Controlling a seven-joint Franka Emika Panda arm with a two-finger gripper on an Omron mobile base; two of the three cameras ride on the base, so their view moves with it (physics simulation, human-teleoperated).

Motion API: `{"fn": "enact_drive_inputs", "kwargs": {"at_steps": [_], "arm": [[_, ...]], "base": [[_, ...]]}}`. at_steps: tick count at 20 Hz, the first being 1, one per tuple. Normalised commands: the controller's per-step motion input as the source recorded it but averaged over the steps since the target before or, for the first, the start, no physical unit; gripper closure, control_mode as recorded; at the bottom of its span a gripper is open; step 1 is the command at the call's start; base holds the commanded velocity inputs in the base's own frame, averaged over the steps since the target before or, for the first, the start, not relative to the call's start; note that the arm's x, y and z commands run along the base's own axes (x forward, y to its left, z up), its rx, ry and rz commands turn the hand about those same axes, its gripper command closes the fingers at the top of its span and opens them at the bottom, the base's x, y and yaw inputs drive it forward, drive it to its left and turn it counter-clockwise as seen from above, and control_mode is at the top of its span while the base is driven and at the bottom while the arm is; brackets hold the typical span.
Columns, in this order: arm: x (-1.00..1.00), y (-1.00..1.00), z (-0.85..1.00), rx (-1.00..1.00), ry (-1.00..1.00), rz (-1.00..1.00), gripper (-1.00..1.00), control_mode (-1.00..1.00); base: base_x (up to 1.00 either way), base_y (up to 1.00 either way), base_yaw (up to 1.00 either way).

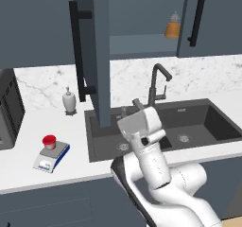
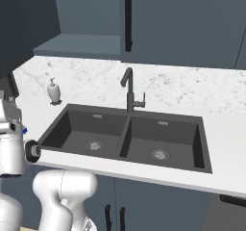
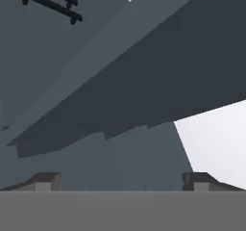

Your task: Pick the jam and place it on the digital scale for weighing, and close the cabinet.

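Observation:
The jam (image 1: 49, 141), a small jar with a red lid, stands on the digital scale (image 1: 51, 158) on the counter at the left. The cabinet's left door (image 1: 100, 56) hangs open, edge-on over the sink, its black bar handle (image 1: 78, 51) facing left. My gripper (image 1: 131, 107) is raised beside the lower end of that door, on its right side. In the hand view the gripper (image 3: 120, 182) is open, with nothing between its fingertips (image 3: 45, 180), and the dark door (image 3: 144, 81) slants close in front of it.
An amber bottle (image 1: 172, 28) stands on the shelf inside the open cabinet. A white soap dispenser (image 1: 69, 100) sits against the backsplash. The double sink (image 2: 127, 138) with its faucet (image 2: 129, 93) lies below the arm. A dark microwave (image 1: 9, 112) stands at the far left.

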Motion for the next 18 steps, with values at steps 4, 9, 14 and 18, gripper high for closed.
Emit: {"fn": "enact_drive_inputs", "kwargs": {"at_steps": [4, 9, 14, 18], "arm": [[-0.23, 0.96, -0.58, -0.03, -0.03, 0.00, -1.00, -1.00], [-0.35, 0.63, -0.04, 0.00, -0.16, 0.00, -1.00, -1.00], [-0.22, 0.67, 0.02, 0.00, -0.02, 0.00, -1.00, -1.00], [-0.28, 0.58, 0.08, 0.00, -0.01, 0.00, -1.00, -1.00]], "base": [[0.00, 0.00, 0.00], [0.00, 0.00, 0.00], [0.00, 0.00, 0.00], [0.00, 0.00, 0.00]]}}
